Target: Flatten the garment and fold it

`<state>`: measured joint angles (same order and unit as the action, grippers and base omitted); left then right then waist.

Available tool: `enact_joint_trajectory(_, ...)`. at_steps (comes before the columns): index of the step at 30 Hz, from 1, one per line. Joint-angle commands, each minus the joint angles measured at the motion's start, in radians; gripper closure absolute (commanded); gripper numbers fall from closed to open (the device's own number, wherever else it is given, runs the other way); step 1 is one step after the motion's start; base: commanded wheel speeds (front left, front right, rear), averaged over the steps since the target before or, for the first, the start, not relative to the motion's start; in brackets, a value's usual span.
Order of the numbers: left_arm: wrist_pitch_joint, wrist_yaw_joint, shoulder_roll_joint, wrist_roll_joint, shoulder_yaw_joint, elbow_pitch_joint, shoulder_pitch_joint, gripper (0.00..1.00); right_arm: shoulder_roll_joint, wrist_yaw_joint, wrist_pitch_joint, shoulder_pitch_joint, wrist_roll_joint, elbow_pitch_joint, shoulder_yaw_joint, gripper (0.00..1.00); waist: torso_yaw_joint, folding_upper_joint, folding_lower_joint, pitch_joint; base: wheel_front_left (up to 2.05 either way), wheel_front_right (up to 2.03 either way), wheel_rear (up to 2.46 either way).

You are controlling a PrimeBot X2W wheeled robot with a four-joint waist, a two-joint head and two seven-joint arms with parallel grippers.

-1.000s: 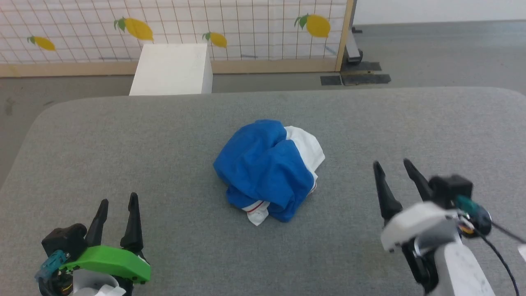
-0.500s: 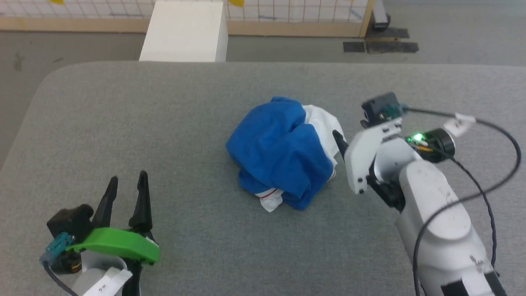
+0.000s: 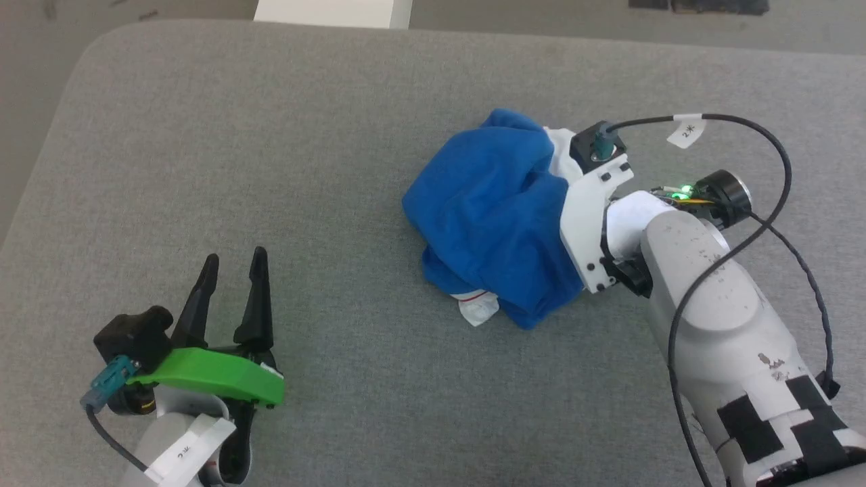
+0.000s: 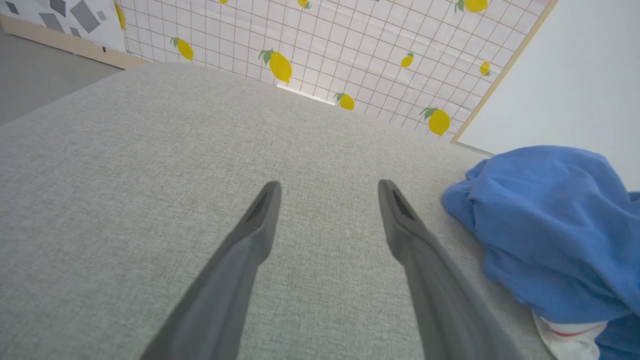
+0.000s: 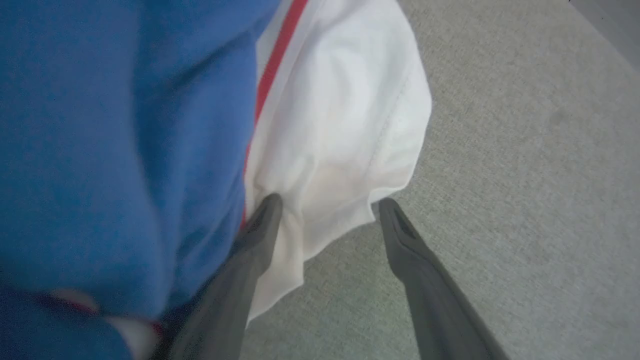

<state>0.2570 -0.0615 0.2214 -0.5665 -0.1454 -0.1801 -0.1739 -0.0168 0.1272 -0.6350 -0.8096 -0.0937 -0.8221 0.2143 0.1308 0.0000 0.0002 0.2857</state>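
Note:
The garment [image 3: 494, 210] lies crumpled in a blue heap with white parts on the grey padded surface [image 3: 304, 135]. A red-striped white cuff [image 3: 477, 308] sticks out at its near edge. My right gripper [image 5: 325, 207] is open at the heap's right side, jaws wide, with a white sleeve [image 5: 340, 125] lying between them and one finger [image 5: 260, 225] against the cloth. In the head view its fingers are hidden behind the wrist mount. My left gripper [image 3: 233, 264] stands open near the front left, well apart from the garment [image 4: 550, 230], with nothing between its fingers.
The padded surface has rounded corners, with bare floor [image 3: 27, 74] beyond its left edge. A white box [image 3: 331, 10] stands past the far edge. A lemon-patterned grid screen [image 4: 325, 45] is behind. The right arm's black cable [image 3: 778, 155] loops above its wrist.
My right arm has swung in from the front right to the garment's right side, its open fingers now over the white sleeve. The head camera has tilted down. The left gripper has moved only a little.

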Motion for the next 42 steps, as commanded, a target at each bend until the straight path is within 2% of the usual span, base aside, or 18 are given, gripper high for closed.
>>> enact_joint_trajectory(1,0.005,-0.007,-0.006,0.017,0.002,0.003,-0.022,0.0,0.0,0.003,-0.004,-0.018,0.001,-0.019,0.014,0.0,0.022,0.0,-0.0002,0.031,0.0,0.0,0.0)
enact_joint_trajectory(8,0.005,-0.022,-0.024,0.028,0.013,-0.009,-0.029,0.0,0.0,0.003,-0.033,-0.026,0.049,-0.093,0.069,0.0,0.032,0.0,-0.0002,0.045,0.0,0.0,0.0)
enact_joint_trajectory(9,0.005,-0.024,-0.024,0.029,0.015,-0.011,-0.029,0.0,0.0,0.003,-0.038,-0.026,0.059,-0.101,0.071,0.55,0.031,0.0,-0.0002,0.045,0.0,0.0,0.0)
enact_joint_trajectory(10,0.005,-0.025,-0.025,0.03,0.018,-0.013,-0.028,0.0,0.0,0.003,-0.042,-0.027,0.067,-0.108,0.074,0.84,0.03,0.0,-0.0002,0.044,0.0,0.0,0.0)
enact_joint_trajectory(11,0.005,-0.026,-0.026,0.032,0.02,-0.015,-0.027,0.0,0.0,0.003,-0.043,-0.028,0.07,-0.113,0.075,1.0,0.029,0.0,-0.0002,0.042,0.0,0.0,0.0)
enact_joint_trajectory(19,0.005,-0.034,-0.03,0.041,0.033,-0.026,-0.014,0.0,-0.01,0.003,0.027,-0.047,0.083,-0.108,0.012,1.0,0.003,0.0,-0.0002,0.013,0.0,0.0,0.0)
enact_joint_trajectory(29,0.005,-0.03,-0.03,0.049,0.039,-0.03,0.018,0.0,-0.027,0.003,0.167,-0.027,0.124,-0.038,-0.154,1.0,-0.064,0.0,-0.0002,-0.069,0.0,0.0,0.0)
enact_joint_trajectory(34,0.002,-0.023,-0.028,0.045,0.04,-0.025,0.039,0.0,-0.07,0.003,0.187,0.042,0.115,0.01,-0.229,1.0,-0.097,0.0,-0.0002,-0.108,0.0,0.0,0.0)
enact_joint_trajectory(39,-0.005,-0.015,-0.028,0.04,0.037,-0.016,0.062,0.0,-0.11,0.003,0.159,0.165,0.104,0.055,-0.317,1.0,-0.118,0.0,-0.0002,-0.133,0.0,0.0,0.0)
enact_joint_trajectory(42,-0.008,-0.013,-0.03,0.037,0.033,-0.01,0.071,0.0,-0.113,0.003,0.135,0.248,0.099,0.083,-0.372,1.0,-0.123,0.0,-0.0002,-0.14,0.0,0.0,0.0)
